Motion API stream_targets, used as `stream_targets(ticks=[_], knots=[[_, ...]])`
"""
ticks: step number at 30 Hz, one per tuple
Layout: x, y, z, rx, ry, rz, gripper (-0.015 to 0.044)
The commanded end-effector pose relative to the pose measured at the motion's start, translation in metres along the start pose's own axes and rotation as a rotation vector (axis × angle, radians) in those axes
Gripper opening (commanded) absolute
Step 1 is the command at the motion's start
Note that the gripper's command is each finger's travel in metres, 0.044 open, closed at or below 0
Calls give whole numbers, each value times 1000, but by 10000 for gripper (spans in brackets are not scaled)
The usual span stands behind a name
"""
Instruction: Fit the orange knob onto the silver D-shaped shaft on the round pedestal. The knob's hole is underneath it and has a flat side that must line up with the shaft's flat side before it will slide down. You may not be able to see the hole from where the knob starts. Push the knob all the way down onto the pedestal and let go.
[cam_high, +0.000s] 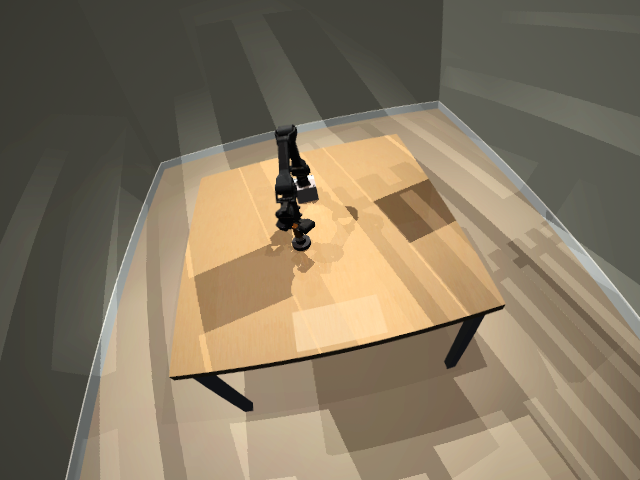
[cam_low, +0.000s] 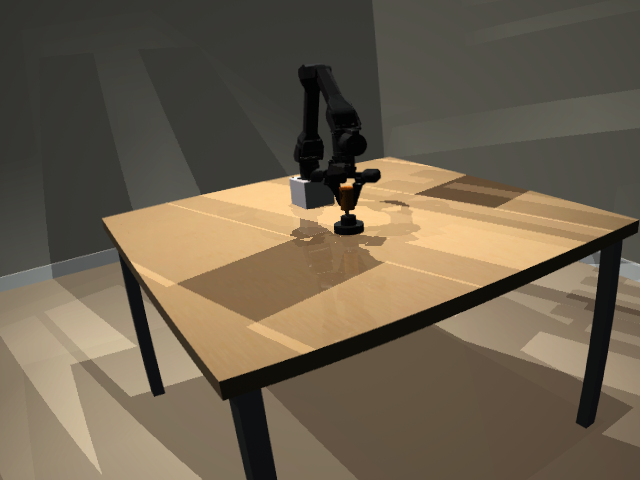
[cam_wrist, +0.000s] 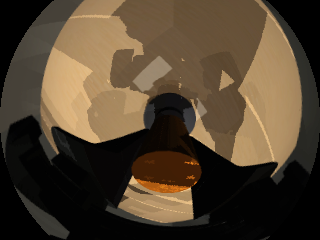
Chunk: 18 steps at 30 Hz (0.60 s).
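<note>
My gripper (cam_low: 347, 194) (cam_high: 295, 227) (cam_wrist: 168, 136) is shut on the orange knob (cam_low: 346, 195) (cam_high: 294, 226) (cam_wrist: 166, 170) and holds it upright, straight above the round black pedestal (cam_low: 348, 226) (cam_high: 301, 242) (cam_wrist: 171, 111). In the exterior view the knob's lower end sits at the top of the shaft (cam_low: 347, 211), a little above the pedestal's disc. In the wrist view the knob's orange top fills the gap between the two dark fingers and the pedestal shows just beyond it. The shaft's flat side and the knob's hole are hidden.
The arm's grey base block (cam_low: 306, 191) (cam_high: 306, 189) stands on the wooden table (cam_low: 465, 248) (cam_high: 361, 289) just behind the pedestal. Patches of light and shadow lie across the table top.
</note>
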<state>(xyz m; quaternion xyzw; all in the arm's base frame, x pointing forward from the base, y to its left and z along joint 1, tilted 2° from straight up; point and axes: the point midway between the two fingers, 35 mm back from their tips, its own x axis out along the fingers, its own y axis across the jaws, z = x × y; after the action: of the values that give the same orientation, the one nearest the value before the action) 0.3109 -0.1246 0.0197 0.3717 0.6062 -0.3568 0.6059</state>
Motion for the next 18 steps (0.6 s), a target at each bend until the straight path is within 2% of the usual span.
stream_targets(ticks=[1,18], knots=[[1,0,0,30,-4,-1,0],[3,-1,0,30,-4,-1,0]])
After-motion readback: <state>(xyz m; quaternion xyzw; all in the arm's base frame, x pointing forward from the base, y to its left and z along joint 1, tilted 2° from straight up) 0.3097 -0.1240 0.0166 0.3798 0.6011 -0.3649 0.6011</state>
